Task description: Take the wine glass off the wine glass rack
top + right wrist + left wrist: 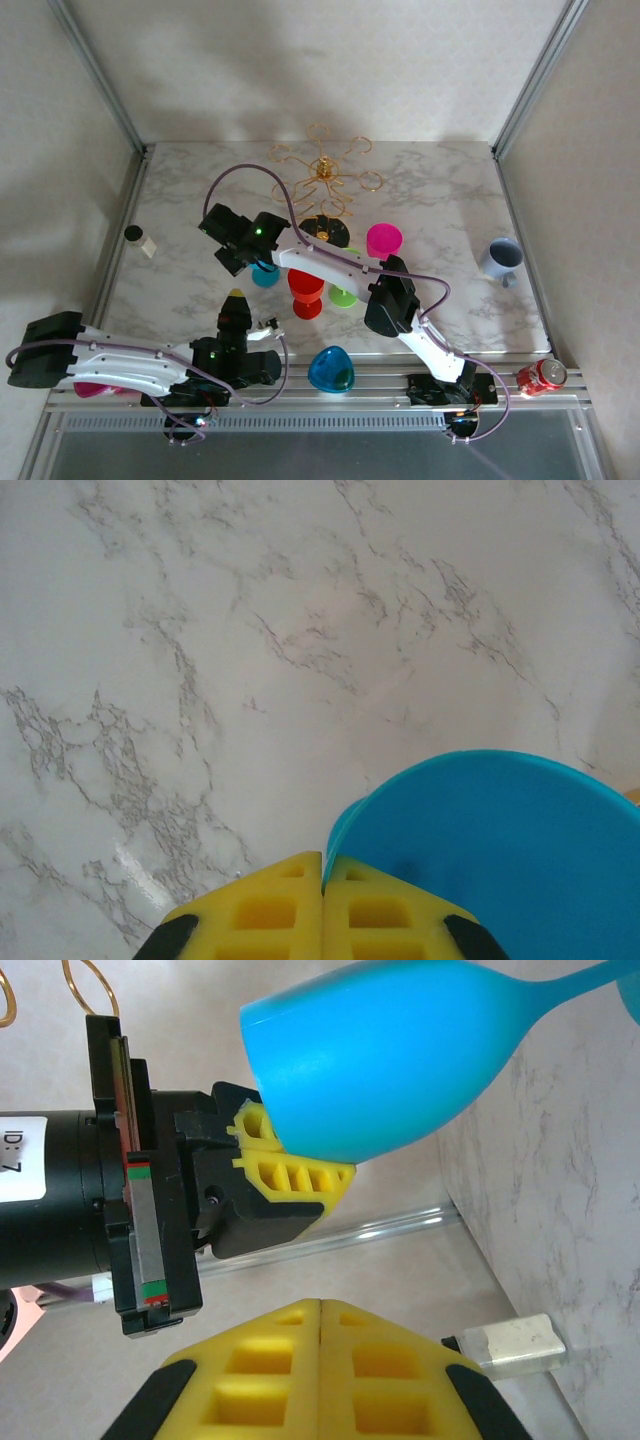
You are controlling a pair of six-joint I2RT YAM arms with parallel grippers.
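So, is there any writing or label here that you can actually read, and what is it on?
"D: 7", cut off at the picture's edge, on a white sticker on a black housing.
Red can: lettering too small to read.

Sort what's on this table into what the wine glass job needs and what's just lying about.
Job:
- thin gold wire wine glass rack
- light blue plastic wine glass, pinched at its rim by the right gripper

Lying about:
- red glass
- green glass
- magenta glass
- second blue glass
- grey-blue mug
- red soda can
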